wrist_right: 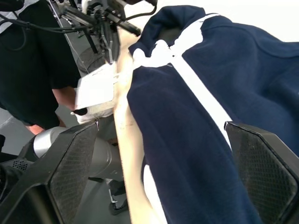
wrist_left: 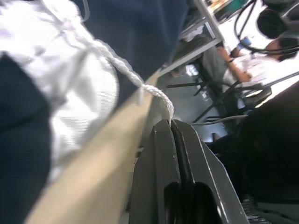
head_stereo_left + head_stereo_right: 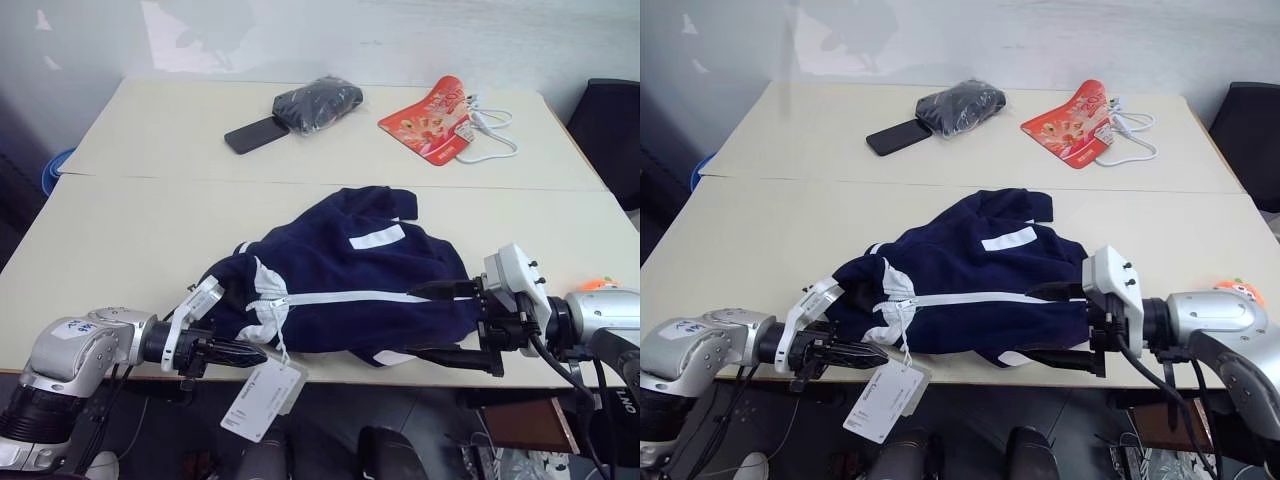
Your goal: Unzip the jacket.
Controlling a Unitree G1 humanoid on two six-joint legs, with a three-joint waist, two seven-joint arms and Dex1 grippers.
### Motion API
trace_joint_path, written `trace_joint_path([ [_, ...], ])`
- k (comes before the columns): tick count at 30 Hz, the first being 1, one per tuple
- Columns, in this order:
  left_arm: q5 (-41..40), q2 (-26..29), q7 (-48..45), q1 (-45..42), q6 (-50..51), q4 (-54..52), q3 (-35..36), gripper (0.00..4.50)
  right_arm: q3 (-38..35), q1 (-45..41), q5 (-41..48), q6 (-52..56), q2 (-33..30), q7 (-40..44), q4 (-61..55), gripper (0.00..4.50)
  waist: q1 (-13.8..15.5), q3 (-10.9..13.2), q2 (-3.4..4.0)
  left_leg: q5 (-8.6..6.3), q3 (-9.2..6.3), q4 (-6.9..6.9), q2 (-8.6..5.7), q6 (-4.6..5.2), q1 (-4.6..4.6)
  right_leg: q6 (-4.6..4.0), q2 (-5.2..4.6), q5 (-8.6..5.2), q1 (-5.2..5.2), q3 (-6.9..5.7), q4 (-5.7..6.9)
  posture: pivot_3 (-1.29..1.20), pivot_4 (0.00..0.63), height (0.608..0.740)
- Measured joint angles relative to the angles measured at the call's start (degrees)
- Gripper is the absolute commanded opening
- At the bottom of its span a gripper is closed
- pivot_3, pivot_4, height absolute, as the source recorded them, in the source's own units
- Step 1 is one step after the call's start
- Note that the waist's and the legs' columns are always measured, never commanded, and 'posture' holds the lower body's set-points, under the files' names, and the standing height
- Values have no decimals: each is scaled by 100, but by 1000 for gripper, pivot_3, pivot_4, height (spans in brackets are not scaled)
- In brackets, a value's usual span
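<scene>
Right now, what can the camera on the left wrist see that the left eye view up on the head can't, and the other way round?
The left wrist view alone shows, up close, the left gripper shut on the white cord that hangs from the jacket over the table edge.

The left eye view alone shows the whole table, the right gripper open around the jacket's far end, the paper tag, a phone, a black bundle and a red pouch.

Both show the navy jacket with its white panel.
</scene>
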Motion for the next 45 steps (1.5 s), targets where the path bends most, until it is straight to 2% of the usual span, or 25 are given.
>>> trace_joint_path([
  [3, -590, -63, 83, -50, 584, -67, 275, 31, -2, 125, -45, -24, -75, 59, -5, 4500, -1, 0, 0, 0, -4, 2, 0, 1, 0, 0, -2, 0, 2, 0, 0, 0, 150, 740],
  [7, -1557, -555, 612, -227, 1399, 14, 954, 31, -1, 309, -281, -187, -172, 164, -6, 4500, -6, 0, 0, 0, -7, 7, 0, 1, 1, 1, -4, 0, 7, -1, 4, 0, 150, 740],
  [11, -2450, -1701, 2042, -412, 1767, 398, 1804, 31, -16, 357, -332, -277, -180, 164, 15, 4500, -5, 0, 0, 0, -17, 15, 0, 1, 2, 3, -6, 1, 13, -4, 9, 0, 150, 740],
  [15, -3097, -2875, 3893, -591, 1420, 764, 2407, 31, -131, 321, -395, -296, -181, 129, 140, 4500, 12, -2, -6, 0, -29, 21, -6, 1, 2, 4, -12, 2, 23, -13, 9, 0, 150, 740],
  [22, -3503, -4485, 6115, -862, 335, 782, 2443, 31, -303, 269, -430, -324, -206, 141, 276, 4500, 22, -3, -9, 0, -32, 21, -11, 2, 3, 5, -11, 3, 32, -18, 1, 0, 150, 740],
  [26, -3635, -5101, 6989, -993, -136, 993, 2359, 31, -348, 268, -431, -324, -206, 140, 274, 4500, 20, -3, -9, 0, -32, 21, -12, 2, 3, 6, -9, 3, 33, -21, -4, 0, 150, 740],
  [30, -3638, -5307, 7403, -886, -224, 960, 2057, 31, -363, 272, -431, -321, -207, 136, 252, 4500, 22, -3, -9, 0, -32, 20, -13, 2, 3, 6, -9, 3, 34, -21, -4, 0, 150, 740],
  [33, -3676, -5410, 7720, -780, -243, 955, 1907, 553, -439, 273, -429, -290, -209, 120, 198, 4500, 34, -3, -9, 0, -35, 21, -13, 3, 3, 6, -9, 3, 37, -23, -9, 0, 150, 740],
  [39, -4025, -5139, 8012, -740, -216, 741, 1768, 2382, -445, 321, -411, -237, -205, -80, -3, 4500, 29, -3, -9, 0, -38, 20, -12, 3, 2, 6, -9, 3, 37, -25, -10, 0, 150, 740],
  [42, -4280, -4813, 8117, -648, -93, 506, 1651, 3279, -420, 330, -430, -241, -134, -231, -44, 4500, 20, -4, -9, 0, -40, 20, -12, 3, 4, 6, -9, 3, 41, -26, -11, 0, 150, 740],
  [45, -4488, -4264, 8098, -463, 97, 262, 1470, 4170, -217, 215, -604, -318, 28, -482, -45, 4500, 11, -4, -8, 1, -42, 18, -10, 1, 4, 6, -7, 3, 39, -28, -10, 0, 150, 740],
])
